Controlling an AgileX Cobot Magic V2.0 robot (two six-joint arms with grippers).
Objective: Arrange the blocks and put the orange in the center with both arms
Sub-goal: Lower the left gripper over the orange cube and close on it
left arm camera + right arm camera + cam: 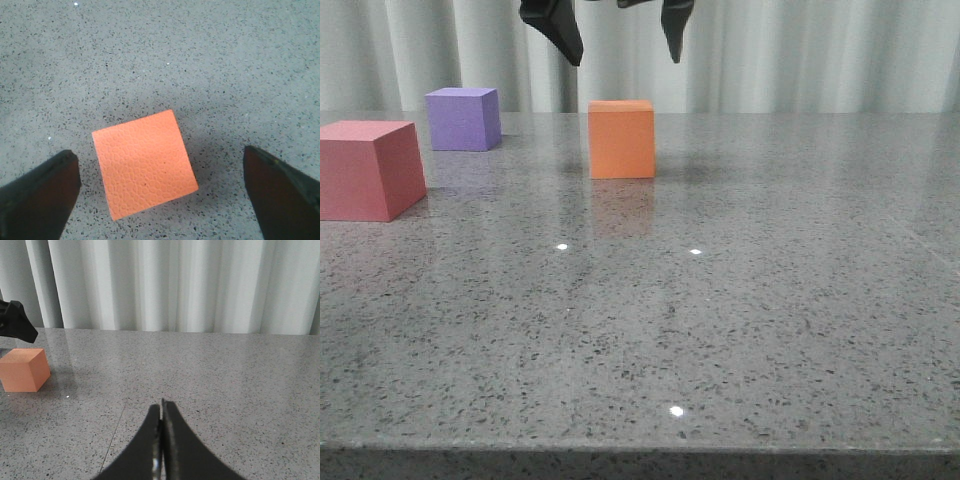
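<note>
The orange cube is seen standing on the grey speckled table, directly beneath the left gripper, whose fingers are spread wide apart and touch nothing. The right gripper is held closed, empty. The purple cube and red-pink cube are set apart to the left.

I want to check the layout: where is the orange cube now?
In the front view the orange cube stands on the grey table, slightly left of centre, right of the purple cube, directly under the open left gripper.
</note>
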